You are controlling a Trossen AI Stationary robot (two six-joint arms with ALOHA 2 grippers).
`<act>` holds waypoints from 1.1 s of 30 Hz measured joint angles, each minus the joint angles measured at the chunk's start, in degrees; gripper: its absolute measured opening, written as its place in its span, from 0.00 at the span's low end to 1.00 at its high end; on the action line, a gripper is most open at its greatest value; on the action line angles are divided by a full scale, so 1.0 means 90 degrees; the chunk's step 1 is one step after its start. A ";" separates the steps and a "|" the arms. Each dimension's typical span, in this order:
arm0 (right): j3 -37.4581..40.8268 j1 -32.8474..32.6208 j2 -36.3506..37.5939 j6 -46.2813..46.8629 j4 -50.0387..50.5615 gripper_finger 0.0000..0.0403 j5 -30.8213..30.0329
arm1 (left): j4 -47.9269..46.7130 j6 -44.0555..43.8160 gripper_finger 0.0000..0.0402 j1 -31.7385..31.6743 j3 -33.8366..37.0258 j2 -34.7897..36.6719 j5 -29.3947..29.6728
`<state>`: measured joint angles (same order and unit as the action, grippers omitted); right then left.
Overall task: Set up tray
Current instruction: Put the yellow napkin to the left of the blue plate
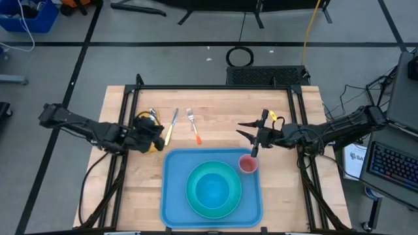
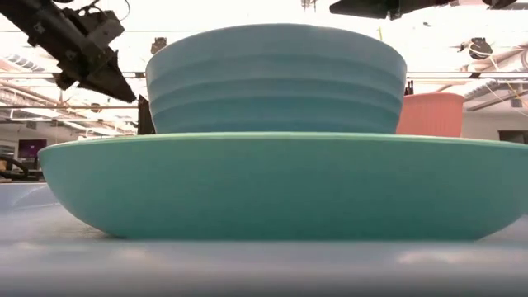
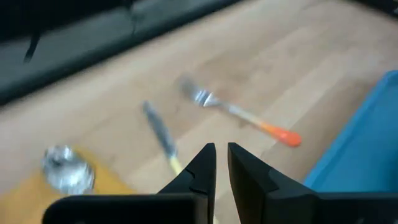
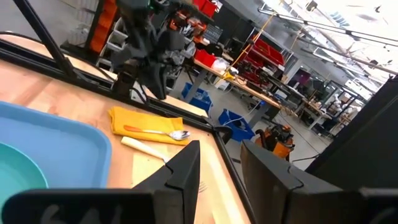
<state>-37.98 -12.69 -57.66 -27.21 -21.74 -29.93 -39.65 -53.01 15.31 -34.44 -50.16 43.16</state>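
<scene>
Light-blue tray (image 1: 171, 196), rigid, likely slippery plastic best gripped by its raised rim, sits at the table's near edge as the left gripper (image 3: 221, 155) hovers nearly closed, the right gripper (image 4: 219, 155) parted, both empty.

Your right gripper (image 4: 221, 165) hung over the wooden table (image 4: 37, 96), its two dark fingers (image 4: 180, 171) standing apart with nothing between them. Beyond them a spoon (image 4: 155, 132) lay on a yellow cloth (image 4: 146, 121), with a cream-handled knife (image 4: 143, 148) just beside it. The light-blue tray (image 4: 56, 143) held a turquoise plate (image 4: 18, 177). The left arm (image 4: 146, 43) hovered past the cloth.
</scene>
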 joint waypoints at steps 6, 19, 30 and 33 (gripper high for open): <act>0.0000 0.0000 -0.0001 0.0103 -0.0004 0.25 0.0000 | -0.1196 -0.1019 0.12 -0.0352 -0.0235 -0.0857 -0.1383; 0.0000 0.0000 -0.0001 0.0270 -0.0001 0.25 0.0000 | -0.1027 -0.1997 0.12 -0.0411 -0.0232 -0.1473 -0.2625; 0.0000 -0.0005 -0.0001 0.0307 0.0018 0.25 0.0000 | -0.0562 -0.1667 0.12 -0.0420 -0.0230 -0.2066 -0.2746; -0.0002 -0.0005 -0.0001 0.0307 0.0032 0.25 0.0000 | -0.0557 -0.1690 0.12 -0.0420 -0.0230 -0.2213 -0.2794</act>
<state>-38.00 -12.73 -57.67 -24.45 -21.45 -29.93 -44.66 -68.23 11.53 -36.51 -70.08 18.02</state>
